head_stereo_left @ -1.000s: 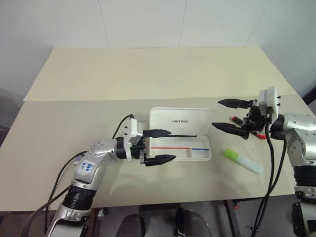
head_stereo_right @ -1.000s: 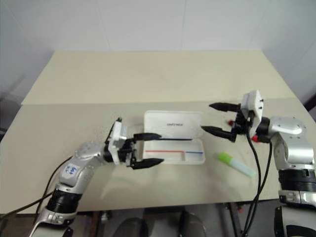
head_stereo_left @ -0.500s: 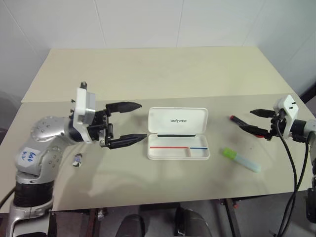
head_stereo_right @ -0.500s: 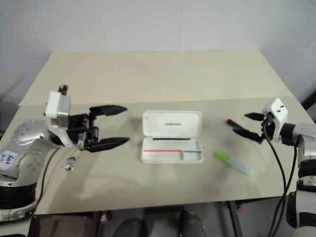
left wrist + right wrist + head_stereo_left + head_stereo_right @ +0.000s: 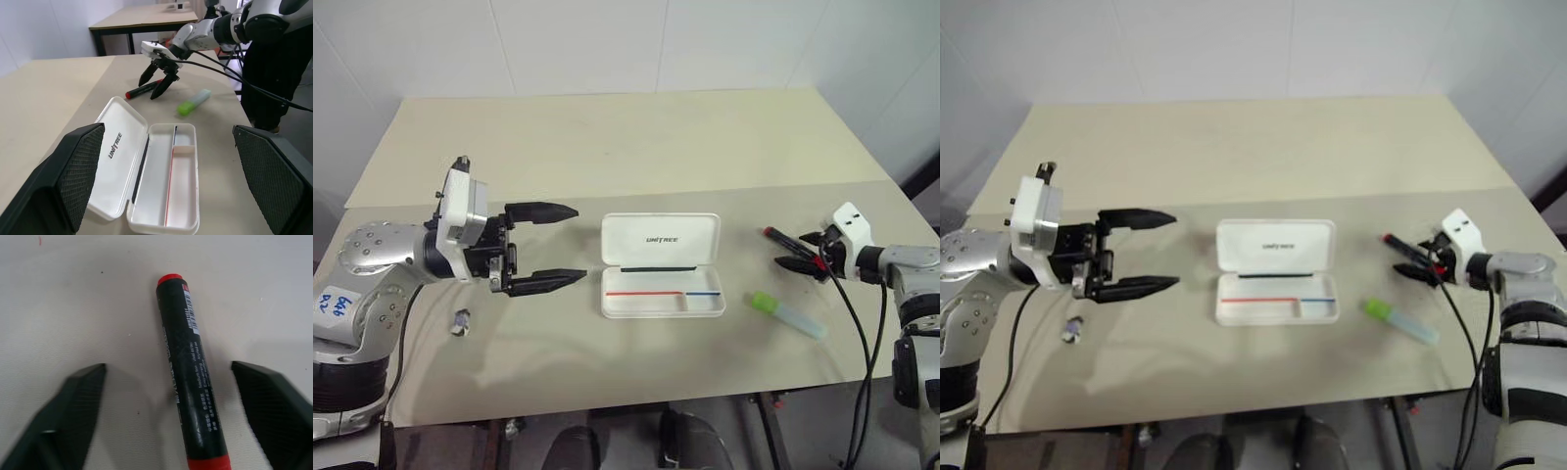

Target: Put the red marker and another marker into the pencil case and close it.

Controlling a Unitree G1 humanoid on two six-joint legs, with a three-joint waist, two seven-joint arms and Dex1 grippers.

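Lab or test room: bare beige tables (image 5: 607, 147), white walls (image 5: 578, 44).

The left gripper (image 5: 551, 244) hangs above the table, pointing level toward the right, fingers spread wide. The right gripper (image 5: 800, 251) angles down near the surface, fingers parted.

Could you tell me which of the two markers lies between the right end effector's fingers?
The red marker, slim and dark-bodied, straddled by the right end effector; the green-capped marker lies apart, nearer the table's front edge.

My arms are silver-grey with white wrist blocks, black cables, and black ridged fingers (image 5: 540, 210).
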